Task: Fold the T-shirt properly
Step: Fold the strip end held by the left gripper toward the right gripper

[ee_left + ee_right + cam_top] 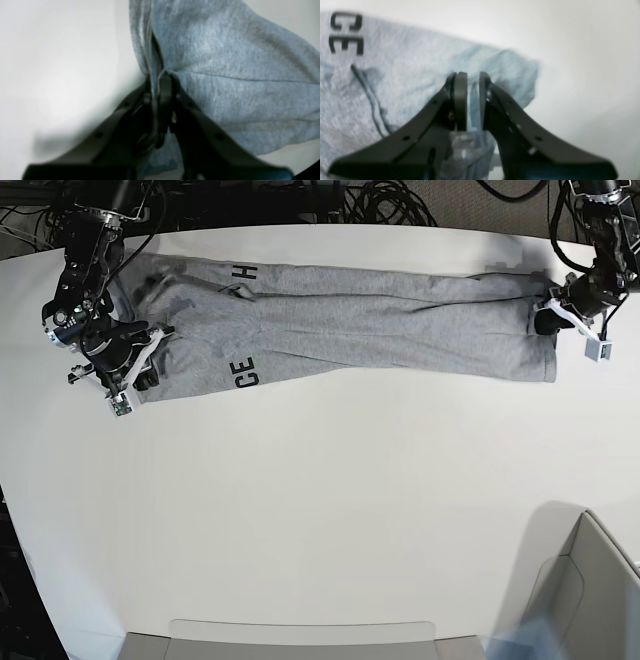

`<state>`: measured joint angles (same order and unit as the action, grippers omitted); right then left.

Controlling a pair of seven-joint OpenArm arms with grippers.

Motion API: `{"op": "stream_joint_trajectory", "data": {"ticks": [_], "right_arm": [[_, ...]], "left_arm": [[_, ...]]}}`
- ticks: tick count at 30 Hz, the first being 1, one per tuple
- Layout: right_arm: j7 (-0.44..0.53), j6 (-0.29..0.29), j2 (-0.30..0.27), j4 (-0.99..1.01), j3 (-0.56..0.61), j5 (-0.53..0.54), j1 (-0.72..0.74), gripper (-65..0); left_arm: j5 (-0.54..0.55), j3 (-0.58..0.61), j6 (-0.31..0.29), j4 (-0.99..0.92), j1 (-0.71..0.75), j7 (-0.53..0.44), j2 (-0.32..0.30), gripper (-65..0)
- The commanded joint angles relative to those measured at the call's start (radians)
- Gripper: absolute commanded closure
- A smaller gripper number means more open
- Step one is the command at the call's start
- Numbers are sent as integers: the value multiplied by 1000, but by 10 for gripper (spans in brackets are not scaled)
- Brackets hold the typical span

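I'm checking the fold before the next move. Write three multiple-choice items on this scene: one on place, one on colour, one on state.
1. Where on the table does the T-shirt lie?
A. along the far edge
B. in the middle
C. at the near edge

2. What colour is the lettering on it?
A. red
B. white
C. black

3. How is the left claw?
A. wide open above the table
B. shut on the cloth
C. out of sight

Answers: 1 A, the base view shows it stretched out along the far side. 2 C, the capitals are dark on grey. 3 B, the left wrist view shows fabric pinched between its tips.
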<state>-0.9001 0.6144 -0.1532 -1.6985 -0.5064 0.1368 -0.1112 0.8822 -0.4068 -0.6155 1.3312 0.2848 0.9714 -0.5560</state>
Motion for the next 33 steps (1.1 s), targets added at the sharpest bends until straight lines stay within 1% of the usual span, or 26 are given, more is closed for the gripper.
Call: {"op": "stream_joint_trajectory", "data": {"ticks": [1,2,4,6,7,10,12,14,18,21,24,25,27,30,33], "right_arm": [[14,-4,-3,-27,-2,10,9,-79],[14,-4,5,-31,-2,10,8,-79],[14,-4,11,-35,-2,10,5,-79],[14,-4,13,-38,-2,10,1,-79],[14,-4,13,-38,-2,10,1,-79],[14,-4,13,-38,-2,10,-11,-79],[14,-4,13,-38,-2,10,-11,-79],[14,-4,13,-38,-2,10,-12,-79],[14,-4,13,-38,-4,10,-12,-79],[14,-4,13,-38,-7,10,-12,-79],[14,-4,13,-38,-7,10,-11,-79],[14,-4,13,-38,-5,10,-11,-79],[14,-4,13,-38,-5,10,-11,-79],[14,-4,13,-36,-8,10,-11,-79],[14,-4,13,-38,-8,10,-11,-79]], "left_arm": [[7,-2,-7,52,-2,5,-16,0],[7,-2,-5,95,0,10,-16,0],[7,-2,-1,175,3,54,-11,0],[7,-4,44,275,6,111,-8,0],[9,-4,72,337,6,136,4,0],[9,4,158,500,8,202,47,0],[12,7,191,571,6,266,83,0],[9,9,202,629,3,323,139,0],[13,15,202,690,1,389,227,0],[10,76,204,695,1,390,256,0],[10,167,207,695,1,378,284,0],[10,193,227,695,1,367,297,0],[10,242,296,695,0,350,316,0],[10,343,389,695,-2,298,325,0],[9,431,447,690,-25,249,325,0]]}}
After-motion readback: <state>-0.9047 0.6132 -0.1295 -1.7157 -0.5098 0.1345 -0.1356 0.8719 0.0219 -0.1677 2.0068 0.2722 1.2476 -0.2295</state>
